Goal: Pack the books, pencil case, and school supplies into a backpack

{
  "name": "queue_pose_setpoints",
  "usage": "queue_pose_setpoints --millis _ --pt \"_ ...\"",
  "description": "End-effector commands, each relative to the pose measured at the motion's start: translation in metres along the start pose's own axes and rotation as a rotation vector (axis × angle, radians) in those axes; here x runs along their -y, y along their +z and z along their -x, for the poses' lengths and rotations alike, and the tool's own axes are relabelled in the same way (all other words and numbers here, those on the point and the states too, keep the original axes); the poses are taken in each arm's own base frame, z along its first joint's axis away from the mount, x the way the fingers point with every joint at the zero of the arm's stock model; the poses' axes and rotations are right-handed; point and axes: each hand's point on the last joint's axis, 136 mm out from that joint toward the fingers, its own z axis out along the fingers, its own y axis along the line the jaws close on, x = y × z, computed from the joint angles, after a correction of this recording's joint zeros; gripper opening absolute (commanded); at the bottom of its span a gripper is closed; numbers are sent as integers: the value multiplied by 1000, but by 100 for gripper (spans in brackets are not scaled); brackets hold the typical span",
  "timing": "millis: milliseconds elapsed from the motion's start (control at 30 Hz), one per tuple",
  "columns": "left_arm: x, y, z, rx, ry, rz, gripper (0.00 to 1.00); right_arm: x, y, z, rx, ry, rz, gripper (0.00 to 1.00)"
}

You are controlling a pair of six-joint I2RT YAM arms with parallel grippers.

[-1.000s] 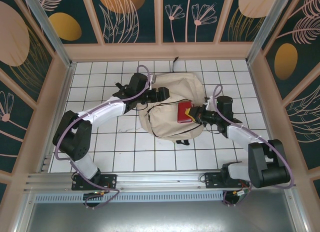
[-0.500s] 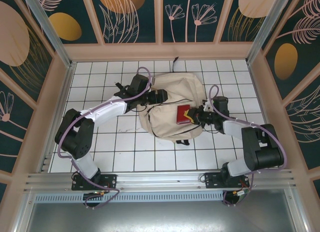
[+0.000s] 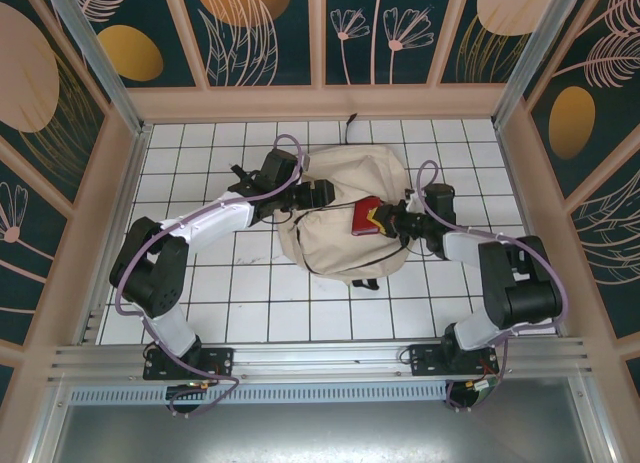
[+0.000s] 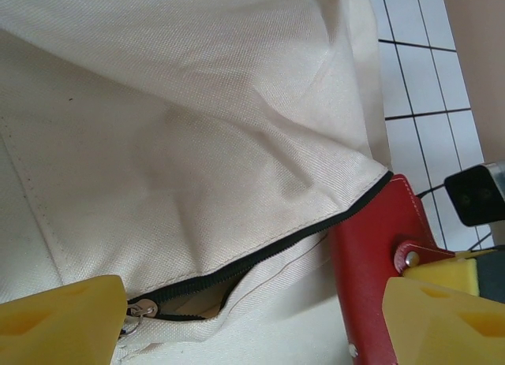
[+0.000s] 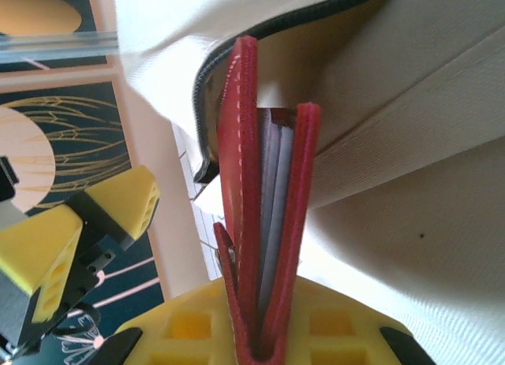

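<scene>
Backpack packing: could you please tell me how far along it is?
Done: the zip on the backpack is open. In hand: the right fingers grip the red item, its edge in the opening; the left fingers sit open beside it. Left: pushing it in, zipping up. I cannot tell whether books or pencil case are inside.

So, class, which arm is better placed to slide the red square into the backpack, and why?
Right. The right gripper clamps the red square, whose edge meets the zipper opening of the backpack. The left gripper sits open at the fabric beside it.
</scene>
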Motion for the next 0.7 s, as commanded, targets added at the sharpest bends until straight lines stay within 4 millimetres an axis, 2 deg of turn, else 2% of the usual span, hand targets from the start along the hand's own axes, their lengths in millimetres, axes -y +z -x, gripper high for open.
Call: queue_pose_setpoints --millis 0,67,200,467,567,667 --pt "5 -5 8 17 47 4 84 -8 5 18 65 13 36 10" --pt "5 -5 7 13 54 5 80 -11 8 22 99 9 57 10" --pt "4 0 6 -2 99 19 73 -30 13 29 218 -37 122 9" --pt "-8 7 6 -22 187 128 71 -53 41 37 300 -38 186 11" --pt "-10 8 9 -19 213 163 72 -51 53 40 287 -16 184 18" --pt "-12 10 11 -18 255 207 71 -44 56 31 253 9 171 30"
